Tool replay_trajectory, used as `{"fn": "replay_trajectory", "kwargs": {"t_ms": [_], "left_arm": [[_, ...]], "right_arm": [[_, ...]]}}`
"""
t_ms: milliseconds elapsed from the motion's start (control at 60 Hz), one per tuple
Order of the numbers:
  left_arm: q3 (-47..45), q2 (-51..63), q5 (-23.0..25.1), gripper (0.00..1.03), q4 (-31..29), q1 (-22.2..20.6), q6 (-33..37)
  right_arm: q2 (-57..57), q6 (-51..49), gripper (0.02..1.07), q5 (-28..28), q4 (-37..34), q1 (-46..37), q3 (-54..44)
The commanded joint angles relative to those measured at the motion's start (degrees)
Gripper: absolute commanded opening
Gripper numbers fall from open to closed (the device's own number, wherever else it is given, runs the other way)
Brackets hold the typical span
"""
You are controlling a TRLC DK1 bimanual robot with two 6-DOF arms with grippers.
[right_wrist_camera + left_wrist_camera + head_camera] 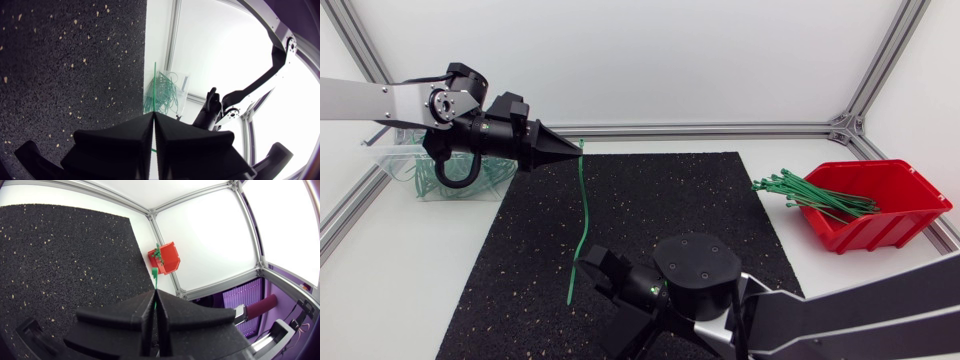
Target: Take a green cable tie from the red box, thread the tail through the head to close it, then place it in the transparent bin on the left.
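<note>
- Black mat: the reference for all places below.
- Red box: off the mat's right edge, spare ties spilling out.
- Transparent bin: off the mat's far left corner.
- Right gripper: over the mat's near edge, clamped low on the green cable tie.
- Left gripper: at the mat's far edge, pinching the tie's other end.
- Tie: held straight over the mat, not yet looped.
- Risk: bending it could pull one end free, or the tail could miss the head.
</note>
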Motion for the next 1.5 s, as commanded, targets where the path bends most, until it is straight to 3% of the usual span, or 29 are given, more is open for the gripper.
{"fn": "replay_trajectory", "kwargs": {"t_ms": [0,83,283,633,767,967,1033,1150,1250,1300,1483], "left_arm": [[0.2,-1.1,-0.4,0.03,-3.7,0.6,8.2],[-0.3,-1.6,-0.4,0.03,-6.9,0.6,13.1],[-3.2,-3.0,0.6,0.03,-10.2,-0.9,20.3],[-7.7,-6.4,3.7,0.03,-8.2,-6.5,20.3],[-7.7,-8.1,3.9,0.03,-4.3,-7.3,16.2],[-9.9,-9.9,3.5,0.03,6.6,-8.7,7.2],[-13.1,-10.9,1.3,0.03,15.3,-9.8,1.0],[-21.6,-13.2,-1.2,0.03,39.2,-10.7,-15.6],[-26.6,-13.8,-1.5,0.03,56.0,-11.1,-28.0],[-28.3,-14.6,-1.5,0.03,58.9,-11.1,-29.9],[-32.4,-18.2,-1.3,0.03,59.2,-11.4,-30.2]], "right_arm": [[-3.3,6.2,0.08,1.0,-5.2,-0.3,2.1],[-5.5,11.0,0.08,1.1,-10.1,-1.2,3.2],[-11.9,23.3,0.08,0.2,-29.6,-3.5,7.5],[-22.0,42.8,0.07,-8.4,-51.0,-8.3,9.8],[-24.8,48.9,0.07,-11.8,-58.2,-9.9,11.9],[-28.5,53.1,0.07,-13.4,-61.9,-10.2,11.7],[-28.7,54.5,0.07,-14.6,-62.5,-10.2,11.9],[-28.6,56.7,0.08,-16.4,-62.1,-11.0,11.6],[-28.3,59.6,0.07,-18.9,-61.9,-11.7,11.6],[-28.1,61.1,0.07,-19.9,-61.8,-11.9,11.5],[-28.1,69.5,0.07,-27.4,-63.3,-13.2,13.0]]}}
